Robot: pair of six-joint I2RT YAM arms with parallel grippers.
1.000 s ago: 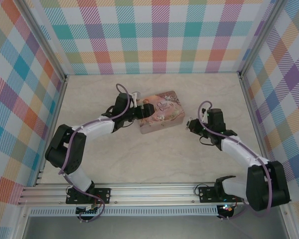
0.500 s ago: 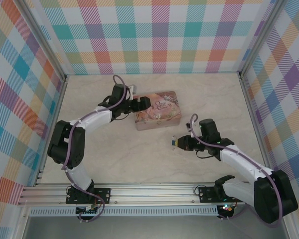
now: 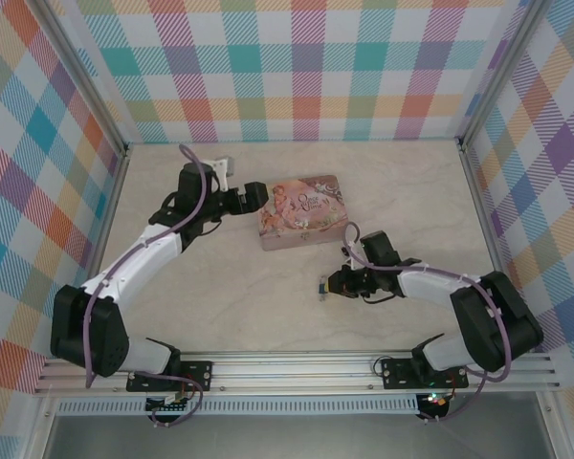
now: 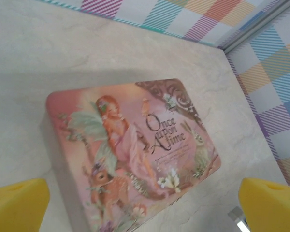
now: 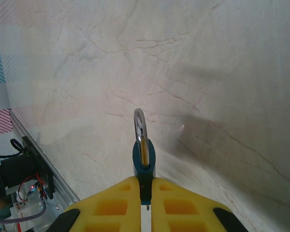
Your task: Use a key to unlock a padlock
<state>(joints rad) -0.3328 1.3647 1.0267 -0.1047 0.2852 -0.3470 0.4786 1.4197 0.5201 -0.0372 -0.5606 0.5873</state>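
While the right claw [image 5: 144, 189] clamps the padlock [image 5: 144, 155] on the near side of the tin [image 3: 304, 212], the left claw [image 3: 252, 196] gapes empty at its left end; setting the padlock down and letting go apparently remain.

Lower body of padlock [image 5: 144, 157] out of sight in right gripper [image 5: 144, 193]; tin [image 4: 130, 154] edge off-frame

A pale, marble-veined desk [image 3: 220, 306] is enclosed by 3 walls [image 3: 306, 67] of pastel plaid, framed with aluminium rails [image 3: 297, 366]; light is even and soft.
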